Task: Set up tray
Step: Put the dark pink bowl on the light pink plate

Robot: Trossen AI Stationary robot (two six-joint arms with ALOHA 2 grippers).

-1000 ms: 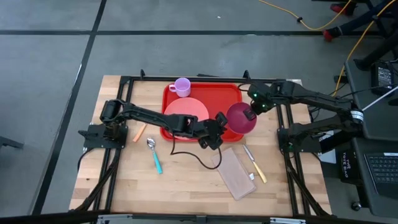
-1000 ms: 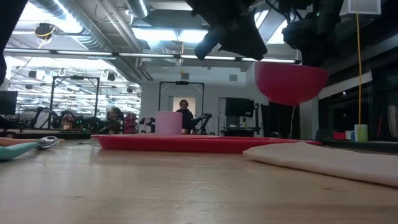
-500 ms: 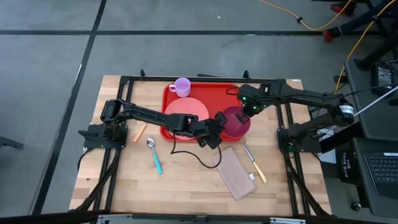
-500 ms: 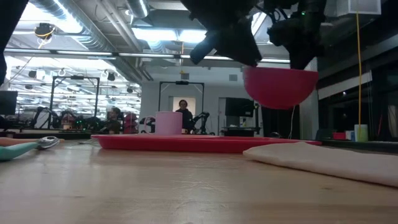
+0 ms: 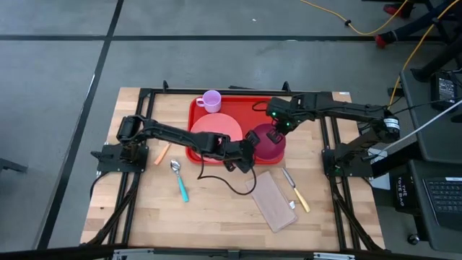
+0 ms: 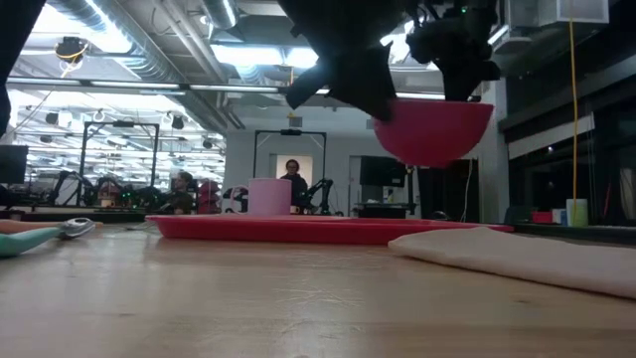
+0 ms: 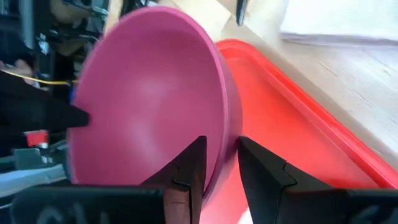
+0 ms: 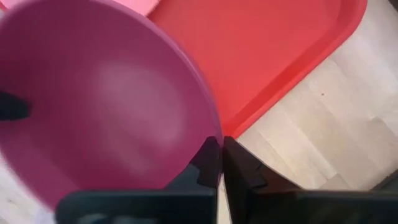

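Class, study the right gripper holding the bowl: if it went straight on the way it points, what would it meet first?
The right gripper, shut on the bowl, points down over the tray's corner. Past the bowl rim it would probably meet the tray first, though depth is unclear.

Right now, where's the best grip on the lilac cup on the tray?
Cup stands upright, mouth open, at the tray far edge. Come from above, pincer across the rim opposite the handle. Right pincer grips the bowl, left pincer beside it.

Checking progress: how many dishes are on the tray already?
2: a purple cup at the tray's far edge, a pink plate in its middle. The magenta bowl hangs above it.
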